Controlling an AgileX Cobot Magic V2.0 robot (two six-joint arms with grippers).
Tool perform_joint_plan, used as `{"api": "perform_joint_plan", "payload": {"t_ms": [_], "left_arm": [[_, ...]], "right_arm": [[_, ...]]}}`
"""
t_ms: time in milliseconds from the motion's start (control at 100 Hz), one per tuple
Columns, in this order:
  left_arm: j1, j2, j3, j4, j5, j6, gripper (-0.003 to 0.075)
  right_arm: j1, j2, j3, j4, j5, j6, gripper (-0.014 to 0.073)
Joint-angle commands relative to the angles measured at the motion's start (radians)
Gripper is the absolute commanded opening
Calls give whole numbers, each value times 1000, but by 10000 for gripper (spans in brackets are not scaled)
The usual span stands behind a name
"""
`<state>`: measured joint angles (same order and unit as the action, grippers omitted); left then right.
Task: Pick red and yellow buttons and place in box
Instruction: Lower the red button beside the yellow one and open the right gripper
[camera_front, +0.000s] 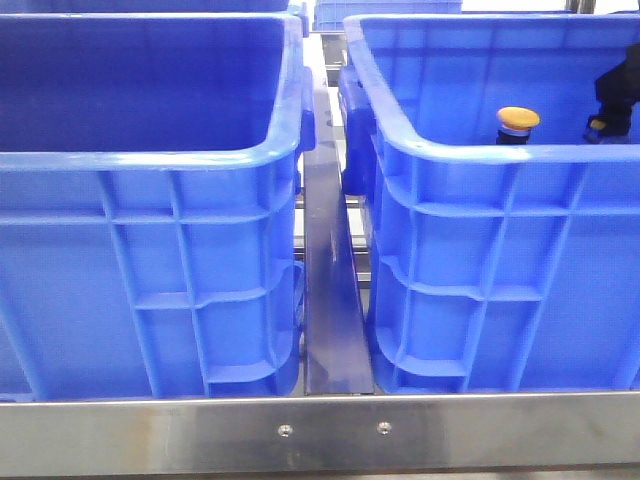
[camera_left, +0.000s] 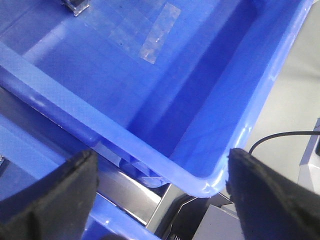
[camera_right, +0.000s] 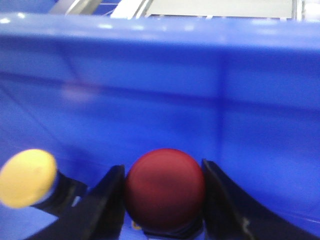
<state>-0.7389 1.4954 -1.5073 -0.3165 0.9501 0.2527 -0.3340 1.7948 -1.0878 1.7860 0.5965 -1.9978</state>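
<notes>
Two crates (camera_front: 150, 260), steel divider (camera_front: 330, 300) between

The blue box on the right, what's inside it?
Inside the right box sits a yellow button, and the right gripper closes on a red button. The box's near wall hides its floor and the buttons' lower parts in the front view.

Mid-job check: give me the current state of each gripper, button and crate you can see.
Right gripper: fingers on either side of the red button.
Left gripper: open, holding nothing, above a crate rim.
Yellow button: free, inside the right crate.
Left crate: upright, visible interior bare.
</notes>
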Motion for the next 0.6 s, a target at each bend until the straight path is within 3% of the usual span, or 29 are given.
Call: {"api": "perform_joint_plan", "payload": {"t_ms": [0, 450, 520, 590], "left_arm": [[-8, -41, -30, -32, -54, 5, 512], [-8, -41, -30, -32, -55, 5, 512], [-8, -41, -30, -32, -55, 5, 512], [-8, -41, -30, -32, -55, 5, 512]], "right_arm": [[-1, -28, -41, 113, 59, -16, 201], [-1, 31, -54, 113, 15, -16, 211], [-1, 31, -54, 113, 3, -15, 260], [-1, 31, -54, 113, 1, -15, 363]]}}
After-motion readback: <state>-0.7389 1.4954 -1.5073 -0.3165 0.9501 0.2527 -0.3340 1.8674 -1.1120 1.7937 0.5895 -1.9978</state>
